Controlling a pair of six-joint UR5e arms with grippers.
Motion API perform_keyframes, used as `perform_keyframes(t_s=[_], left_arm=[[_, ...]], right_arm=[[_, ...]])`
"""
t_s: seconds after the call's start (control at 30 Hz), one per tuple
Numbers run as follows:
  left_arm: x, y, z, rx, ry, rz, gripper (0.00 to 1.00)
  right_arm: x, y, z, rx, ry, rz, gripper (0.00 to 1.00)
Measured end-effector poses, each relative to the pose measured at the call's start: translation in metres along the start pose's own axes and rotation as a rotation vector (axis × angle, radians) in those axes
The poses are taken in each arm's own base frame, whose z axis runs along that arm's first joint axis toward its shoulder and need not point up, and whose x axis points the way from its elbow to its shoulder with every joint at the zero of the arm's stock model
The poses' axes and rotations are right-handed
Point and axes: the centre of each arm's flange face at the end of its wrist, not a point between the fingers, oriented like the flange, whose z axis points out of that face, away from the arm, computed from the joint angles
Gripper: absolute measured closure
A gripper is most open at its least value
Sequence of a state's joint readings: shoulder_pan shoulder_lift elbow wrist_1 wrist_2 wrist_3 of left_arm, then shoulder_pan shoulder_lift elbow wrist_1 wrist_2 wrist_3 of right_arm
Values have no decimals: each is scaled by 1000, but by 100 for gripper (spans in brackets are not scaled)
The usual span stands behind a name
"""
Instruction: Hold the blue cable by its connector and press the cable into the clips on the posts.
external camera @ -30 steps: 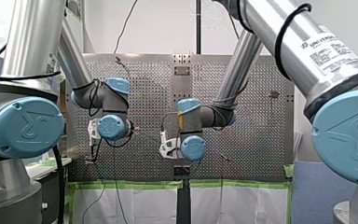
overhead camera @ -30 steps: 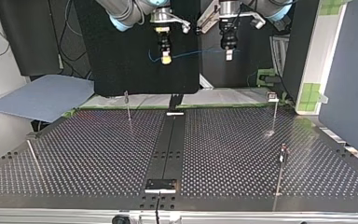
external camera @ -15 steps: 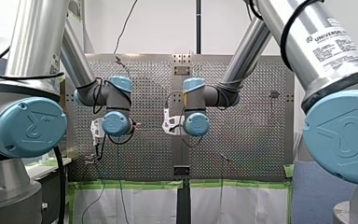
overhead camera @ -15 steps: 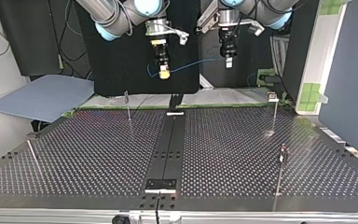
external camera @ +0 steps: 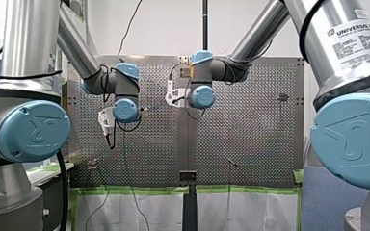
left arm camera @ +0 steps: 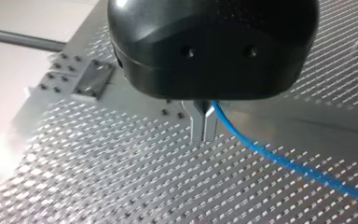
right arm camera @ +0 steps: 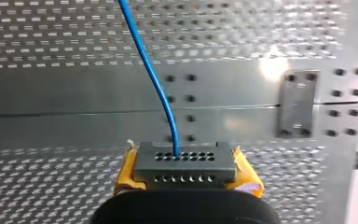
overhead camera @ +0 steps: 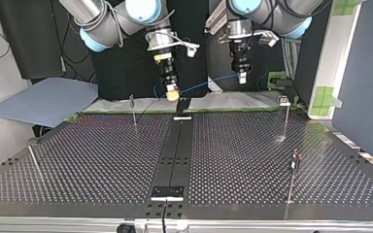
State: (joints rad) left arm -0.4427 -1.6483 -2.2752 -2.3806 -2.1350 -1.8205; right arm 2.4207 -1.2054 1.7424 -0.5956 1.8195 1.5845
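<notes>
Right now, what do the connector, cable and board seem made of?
The connector looks dull grey, metal or plastic, with two rows of small holes. The cable has a smooth blue sheath, likely plastic. The board seems bare metal: perforated, with bright glare.

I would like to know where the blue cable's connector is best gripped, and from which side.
Grip the grey connector across its two short ends, coming from behind, opposite the holed face where the blue cable leaves. The block is straight-edged, so pads should seat squarely and the cable stays free. My right gripper holds it so.
</notes>
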Motion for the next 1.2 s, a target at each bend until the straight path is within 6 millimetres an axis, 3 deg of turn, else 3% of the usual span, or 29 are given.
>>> perform_keyframes(t_s=[0.27,0.43,0.6,0.87,1.2], left_arm=[[-45,-5,10,-34,-56,-79,100],[-79,-12,16,-30,-96,-120,100],[-114,-16,20,-37,-138,-147,100],[-151,-14,32,-73,-169,-160,100],[-176,-3,50,-120,-165,-145,100]], right_arm=[[71,6,13,18,78,16,100],[96,9,20,32,112,21,100],[99,15,26,46,118,21,100],[79,11,42,90,90,13,100],[102,-2,52,138,109,16,100]])
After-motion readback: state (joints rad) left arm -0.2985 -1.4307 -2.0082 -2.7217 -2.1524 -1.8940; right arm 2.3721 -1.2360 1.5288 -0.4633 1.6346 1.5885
